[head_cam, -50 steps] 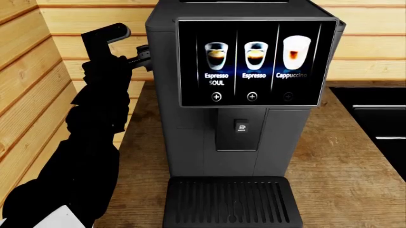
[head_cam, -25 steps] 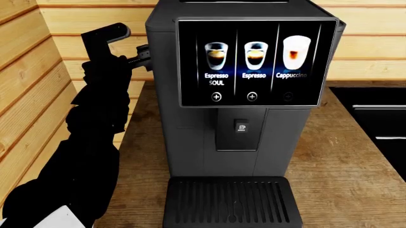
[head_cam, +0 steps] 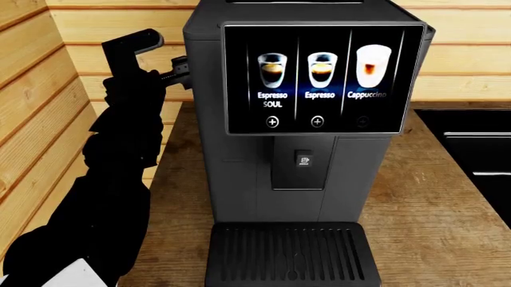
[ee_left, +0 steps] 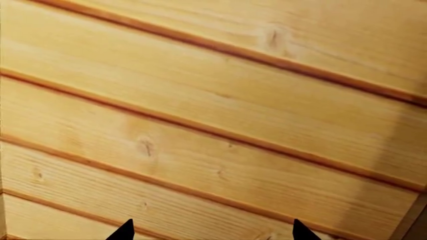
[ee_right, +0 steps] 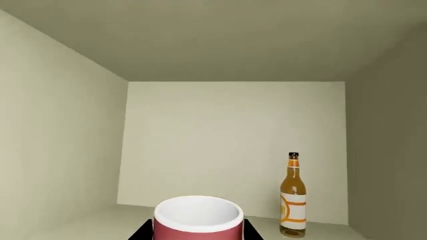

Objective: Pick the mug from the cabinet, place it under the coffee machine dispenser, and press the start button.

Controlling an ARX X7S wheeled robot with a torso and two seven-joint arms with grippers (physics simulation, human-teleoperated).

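Note:
In the right wrist view the red-pink mug (ee_right: 197, 222), white inside, stands upright inside the pale cabinet (ee_right: 233, 135). My right gripper (ee_right: 198, 231) has a black finger pressed against each side of it, shut on it. This gripper does not show in the head view. The grey coffee machine dispenser (head_cam: 300, 162) with its small cup icon hangs above the black ribbed drip tray (head_cam: 291, 254), with nothing under it. My left gripper (ee_left: 212, 235) is open, facing the wooden wall. In the head view the left gripper (head_cam: 174, 70) is raised beside the machine's upper left.
An amber bottle (ee_right: 293, 197) stands at the cabinet's back, beside the mug. The tall dark coffee machine (head_cam: 239, 149) has a lit screen (head_cam: 319, 78) with three drink icons. It stands on a wooden counter (head_cam: 431, 209). Plank walls run behind and to the left.

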